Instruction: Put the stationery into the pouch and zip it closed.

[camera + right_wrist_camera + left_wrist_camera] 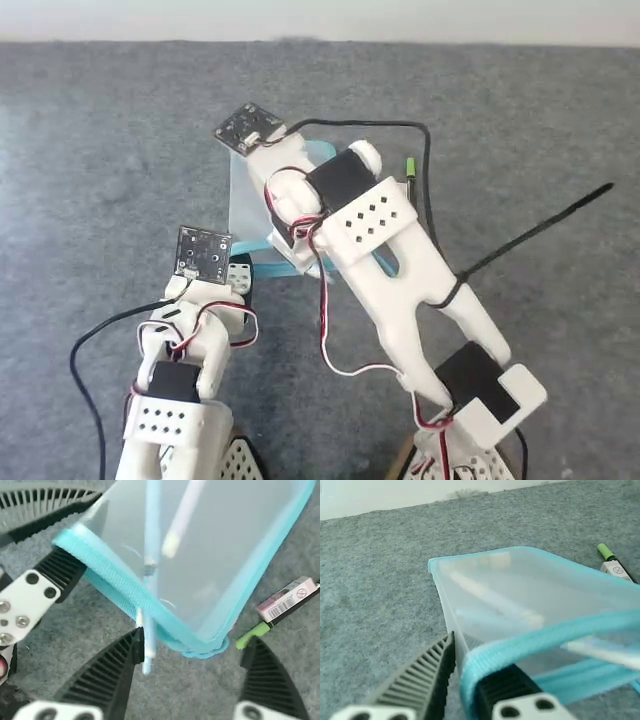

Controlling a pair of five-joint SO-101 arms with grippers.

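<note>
Left jaws clenched on the teal zipper edge of the translucent pouch (520,580) lying on the grey bench (375,590), pens (492,600) showing inside, I hold my right jaws released astride its corner.

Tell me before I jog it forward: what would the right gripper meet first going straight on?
Likely the pouch, its teal zipper corner sitting between the open right gripper; depth is unclear.

Bright even diffuse light, faint soft shadows on grey carpet (100,150) under both arms (400,270), white wall (320,18) strip washed out, mild sheen on translucent pouch (520,590) in wrist views
</note>
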